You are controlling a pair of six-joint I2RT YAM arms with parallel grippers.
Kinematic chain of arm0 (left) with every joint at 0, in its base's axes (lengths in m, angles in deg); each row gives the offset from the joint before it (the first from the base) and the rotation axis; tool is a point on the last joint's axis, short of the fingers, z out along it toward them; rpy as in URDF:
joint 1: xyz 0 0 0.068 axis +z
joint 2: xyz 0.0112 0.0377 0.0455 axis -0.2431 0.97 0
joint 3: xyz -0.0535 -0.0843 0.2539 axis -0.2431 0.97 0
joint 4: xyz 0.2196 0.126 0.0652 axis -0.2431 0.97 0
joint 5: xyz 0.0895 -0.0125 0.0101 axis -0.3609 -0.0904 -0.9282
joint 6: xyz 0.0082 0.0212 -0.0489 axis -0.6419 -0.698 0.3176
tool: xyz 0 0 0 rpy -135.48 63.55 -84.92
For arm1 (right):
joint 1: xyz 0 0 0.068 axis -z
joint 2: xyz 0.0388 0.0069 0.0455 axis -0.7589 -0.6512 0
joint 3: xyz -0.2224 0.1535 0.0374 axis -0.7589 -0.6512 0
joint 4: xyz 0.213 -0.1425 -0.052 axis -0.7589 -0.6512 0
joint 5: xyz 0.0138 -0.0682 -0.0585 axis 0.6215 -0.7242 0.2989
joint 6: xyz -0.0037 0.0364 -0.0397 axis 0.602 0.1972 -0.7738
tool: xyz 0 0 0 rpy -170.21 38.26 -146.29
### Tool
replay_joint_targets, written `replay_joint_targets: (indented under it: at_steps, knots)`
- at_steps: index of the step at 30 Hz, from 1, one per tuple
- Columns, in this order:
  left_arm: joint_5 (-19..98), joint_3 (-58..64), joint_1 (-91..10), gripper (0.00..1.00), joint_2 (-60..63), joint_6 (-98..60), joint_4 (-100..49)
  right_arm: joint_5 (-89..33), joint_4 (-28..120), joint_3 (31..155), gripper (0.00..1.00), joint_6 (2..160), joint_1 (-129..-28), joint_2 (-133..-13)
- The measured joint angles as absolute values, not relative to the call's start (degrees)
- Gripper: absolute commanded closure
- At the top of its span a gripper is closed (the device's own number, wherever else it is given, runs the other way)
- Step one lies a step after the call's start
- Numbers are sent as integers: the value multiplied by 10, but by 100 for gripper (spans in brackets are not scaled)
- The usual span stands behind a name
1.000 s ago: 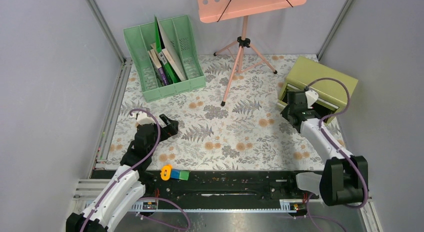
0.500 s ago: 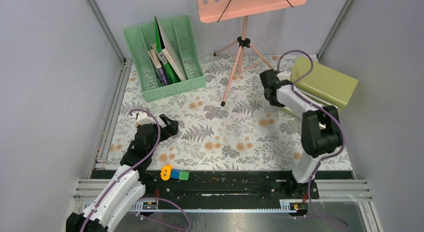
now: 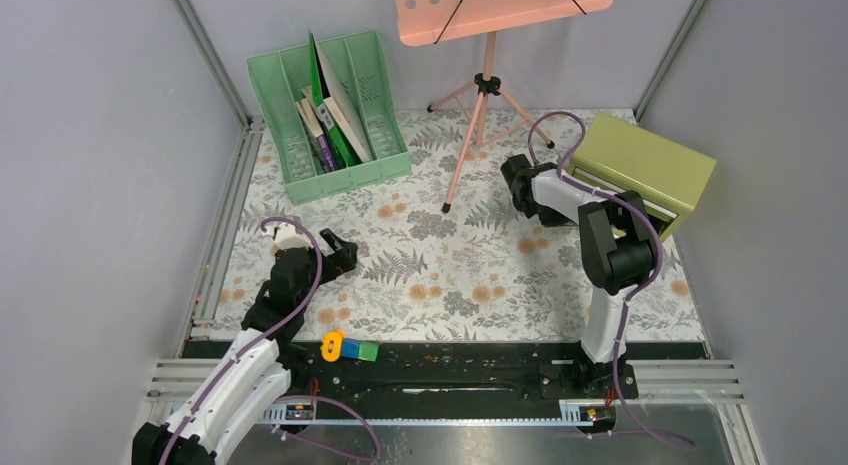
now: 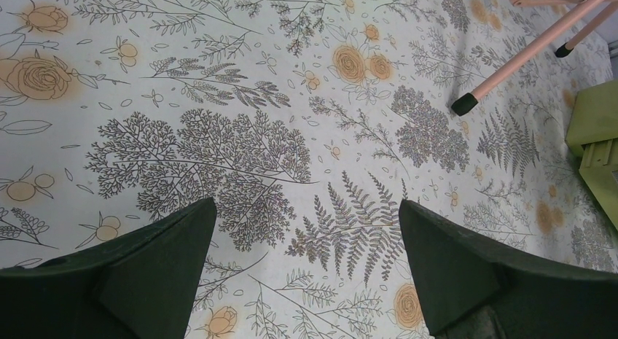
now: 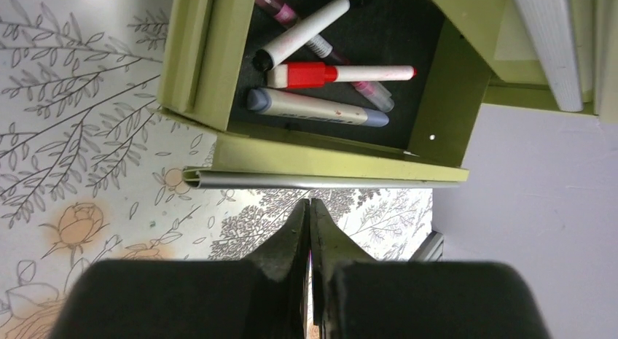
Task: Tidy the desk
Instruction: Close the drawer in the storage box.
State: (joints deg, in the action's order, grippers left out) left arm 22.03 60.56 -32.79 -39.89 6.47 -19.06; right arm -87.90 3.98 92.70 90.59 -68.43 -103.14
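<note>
The desk (image 3: 470, 270) is a flat top under a pale cloth printed with ferns and orange flowers. My left gripper (image 3: 340, 253) hovers over its left half, open, with only cloth (image 4: 291, 98) between its fingers (image 4: 146, 266). My right gripper (image 3: 523, 188) is shut and empty at the left side of the olive-green drawer box (image 3: 650, 165). In the right wrist view its tips (image 5: 310, 204) stand just short of the silver handle rail (image 5: 321, 180) of the open drawer (image 5: 211, 62). In the drawer lie a red-capped marker (image 5: 339, 73), a white marker (image 5: 302, 31) and a grey-blue marker (image 5: 317, 109).
A green slotted file rack (image 3: 300, 175) holding books stands at the back left. A pink music stand (image 3: 500, 5) spreads its tripod legs (image 3: 465, 145) over the back middle; one foot (image 4: 463, 103) shows ahead of my left gripper. Small coloured blocks (image 3: 345, 347) lie by the near rail.
My right arm has folded up and swung leftward, carrying its shut gripper from the drawer box's front to the box's left side. The left arm has stayed still.
</note>
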Motion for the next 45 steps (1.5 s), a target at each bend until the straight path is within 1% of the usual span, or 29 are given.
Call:
replay_joint_targets:
  at_steps: [4, 11, 15, 21, 29, 39, 42, 45]
  knots:
    - [221, 606, -327, 1, -398, 65, -192, -911, 38, 929, 100, 898, -684, -1038]
    - [222, 606, -327, 1, -398, 64, -196, -990, 19, 974, 100, 893, -684, -1109]
    - [222, 606, -327, 1, -398, 65, -198, -1012, 27, 974, 100, 877, -683, -1120]
    - [222, 606, -324, 1, -398, 65, -198, -1023, 45, 976, 100, 853, -668, -1120]
    - [222, 606, -324, 1, -398, 64, -198, -1040, 61, 1012, 100, 824, -629, -1130]
    - [226, 606, -323, 1, -398, 64, -198, -1058, 70, 1030, 100, 790, -627, -1149]
    - [226, 606, -322, 1, -398, 64, -198, -1057, 87, 1016, 100, 790, -632, -1136]
    - [226, 606, -322, 1, -398, 64, -198, -1053, 100, 982, 100, 792, -648, -1093]
